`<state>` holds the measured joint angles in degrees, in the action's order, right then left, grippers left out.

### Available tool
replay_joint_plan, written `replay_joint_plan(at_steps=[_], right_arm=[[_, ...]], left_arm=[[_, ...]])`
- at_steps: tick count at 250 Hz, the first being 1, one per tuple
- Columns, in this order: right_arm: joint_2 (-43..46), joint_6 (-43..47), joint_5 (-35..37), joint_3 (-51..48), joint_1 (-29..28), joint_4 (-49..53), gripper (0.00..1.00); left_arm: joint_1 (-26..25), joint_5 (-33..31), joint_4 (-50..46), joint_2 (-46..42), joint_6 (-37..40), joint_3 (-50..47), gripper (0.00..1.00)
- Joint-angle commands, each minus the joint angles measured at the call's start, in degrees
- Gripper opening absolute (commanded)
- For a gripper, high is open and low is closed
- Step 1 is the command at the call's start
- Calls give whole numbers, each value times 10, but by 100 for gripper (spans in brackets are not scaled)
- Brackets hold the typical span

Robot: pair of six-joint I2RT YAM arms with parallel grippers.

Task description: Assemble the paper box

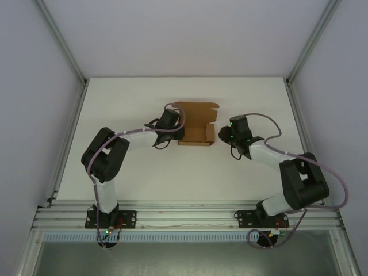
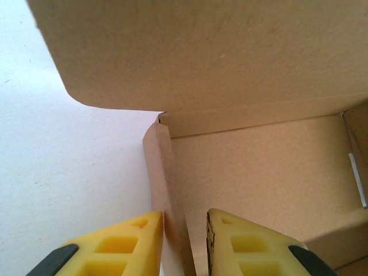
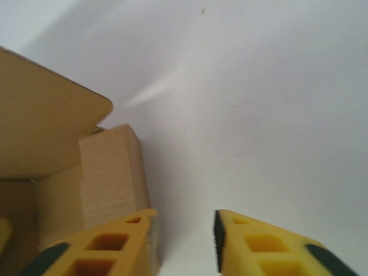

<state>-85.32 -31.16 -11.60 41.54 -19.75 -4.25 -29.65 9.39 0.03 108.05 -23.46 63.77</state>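
Left gripper (image 2: 185,233) astride the left wall of the paper box (image 1: 196,127), jaws narrow; pinching or not, cannot tell. Right gripper (image 3: 184,233) spread, empty, just beside the right wall. Box mid-table (image 1: 144,172), lid flap (image 1: 198,109) open beyond. Risk: creasing the wall or skidding the box through a one-sided pull.

1. Our left arm (image 1: 106,158) and right arm (image 1: 299,184) are built of white links joined by bulky black housings.
2. A pale lilac cable (image 1: 138,132) runs along each arm and loops free near the wrist.
3. Each arm stands on a black base plate (image 1: 109,218), with a small red light (image 1: 108,232) glowing beside it.
4. Our left pincer (image 2: 185,230) and right pincer (image 3: 184,230) carry yellow wedge-shaped fingers (image 2: 126,244) with hollow cut-outs and black patches towards the rear.
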Motion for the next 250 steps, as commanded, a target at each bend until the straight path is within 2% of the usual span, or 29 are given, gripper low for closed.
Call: replay_joint_plan(at_steps=[1,38,99,176,250], right_arm=[[-45,-4,-96,24,9,-75,23],[-81,3,-130,50,13,-76,23],[-112,-1,-163,56,17,-86,12],[-140,-15,-223,60,18,-123,11],[-171,-18,-211,61,18,-102,13]], left_arm=[[-7,-13,-18,9,14,14,27],[-7,-12,-15,9,14,14,27],[-8,-10,-18,24,18,18,26],[-8,-8,-22,27,19,23,26],[-9,-6,-23,27,18,28,25]])
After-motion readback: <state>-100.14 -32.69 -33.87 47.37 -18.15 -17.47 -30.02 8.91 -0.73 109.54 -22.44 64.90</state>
